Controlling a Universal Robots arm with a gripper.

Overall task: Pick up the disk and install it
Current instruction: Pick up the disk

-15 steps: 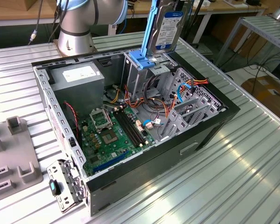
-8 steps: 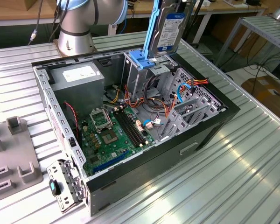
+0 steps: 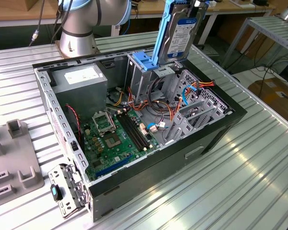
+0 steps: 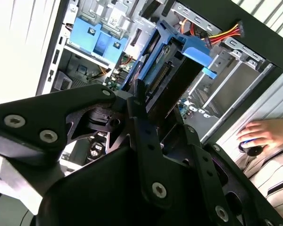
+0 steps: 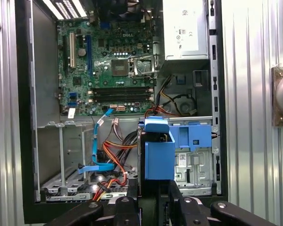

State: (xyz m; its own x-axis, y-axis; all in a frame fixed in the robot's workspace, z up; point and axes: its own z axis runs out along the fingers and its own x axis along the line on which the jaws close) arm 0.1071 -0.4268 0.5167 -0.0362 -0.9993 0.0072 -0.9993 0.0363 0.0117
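The disk (image 3: 178, 32), silver-grey with a blue-and-white label and a bright blue frame, hangs upright on edge over the open computer case (image 3: 216, 139). My gripper (image 4: 161, 115) is shut on its upper end, one black finger on each flat face. In both wrist views I look down along the disk (image 5: 159, 153) toward the case. Its lower end is right above the drive cage (image 3: 158, 79), beside the blue bracket (image 3: 143, 60) seated there; whether they touch I cannot tell.
The grey power supply (image 3: 81, 79) fills the case's far corner and the green motherboard (image 3: 113, 139) lies on its floor. Orange and blue cables (image 5: 108, 160) run beside the cage. A grey fixture (image 3: 12, 165) stands at the exterior view's left. A person's hand (image 4: 266, 133) rests outside the case.
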